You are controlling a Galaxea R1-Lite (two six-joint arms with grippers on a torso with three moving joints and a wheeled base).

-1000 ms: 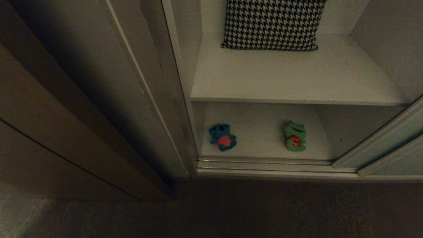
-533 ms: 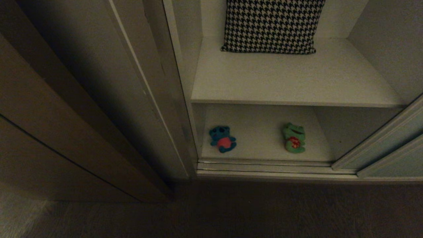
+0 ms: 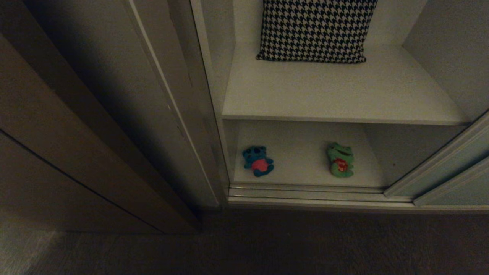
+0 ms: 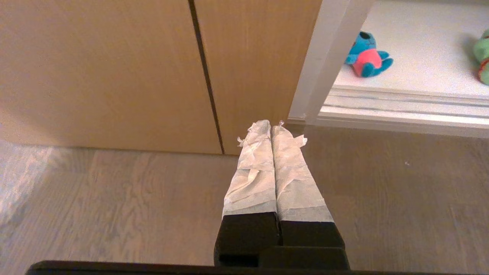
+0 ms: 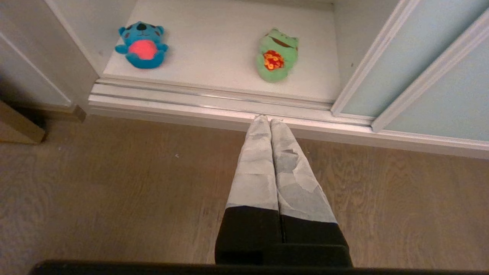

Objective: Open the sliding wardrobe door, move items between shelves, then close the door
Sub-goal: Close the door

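Note:
The sliding wardrobe door (image 3: 471, 152) (image 5: 416, 49) stands slid to the right, leaving the shelves exposed. On the lower shelf (image 3: 298, 152) lie a teal-blue bear (image 3: 258, 161) (image 5: 142, 47) (image 4: 365, 59) at the left and a green frog (image 3: 340, 159) (image 5: 276, 55) (image 4: 482, 57) at the right. The upper shelf (image 3: 324, 91) carries only a cushion. Neither gripper shows in the head view. My left gripper (image 4: 270, 124) is shut and empty above the floor, facing the brown panel. My right gripper (image 5: 266, 118) is shut and empty, pointing at the door track below the frog.
A black-and-white houndstooth cushion (image 3: 315, 28) leans at the back of the upper shelf. A light brown wooden side panel (image 3: 57, 152) (image 4: 114, 68) stands to the left of the opening. The door track (image 3: 305, 191) runs along the wardrobe's foot, with wooden floor (image 3: 267, 244) in front.
The whole head view has shifted slightly, so the camera moved. The toys, cushion and door have kept their places.

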